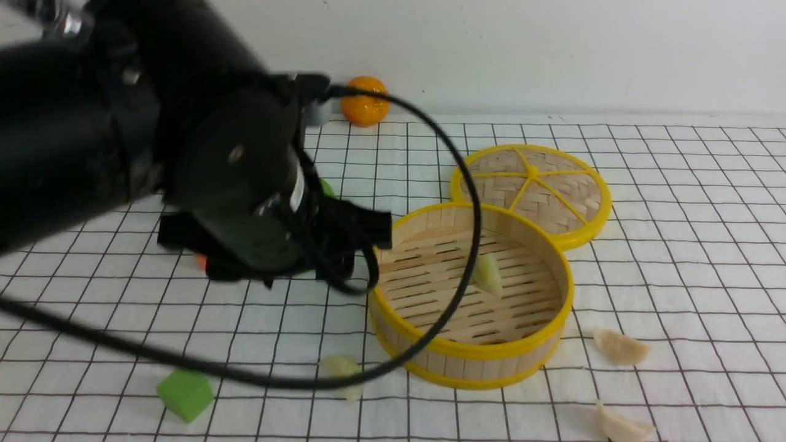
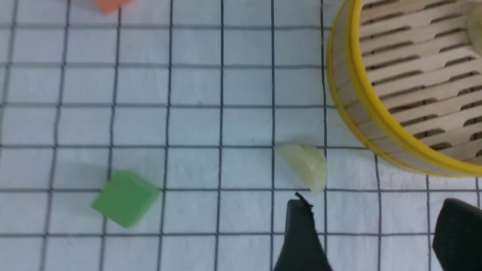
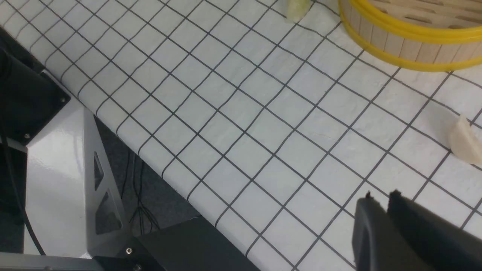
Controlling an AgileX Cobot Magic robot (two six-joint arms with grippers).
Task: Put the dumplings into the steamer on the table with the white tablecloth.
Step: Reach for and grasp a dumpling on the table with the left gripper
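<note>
The steamer (image 1: 473, 353) stands mid-table on the white tablecloth (image 1: 675, 245), with one pale green dumpling (image 1: 488, 274) lying on its slats. A second green dumpling (image 1: 341, 367) lies on the cloth by the steamer's near left side. Two cream dumplings (image 1: 620, 347) (image 1: 620, 425) lie to its right. My left gripper (image 2: 376, 210) hangs open and empty high above the cloth, short of the green dumpling (image 2: 305, 163). My right gripper (image 3: 381, 196) is shut and empty over the cloth, short of a cream dumpling (image 3: 465, 141).
The flat woven lid (image 1: 534, 184) lies at the steamer's far right. A green cube (image 1: 184, 393) sits at the front left, an orange cube (image 2: 111, 4) farther back under my left arm. An orange ball (image 1: 365, 100) rests by the wall. The table's near edge (image 3: 177, 180) drops off.
</note>
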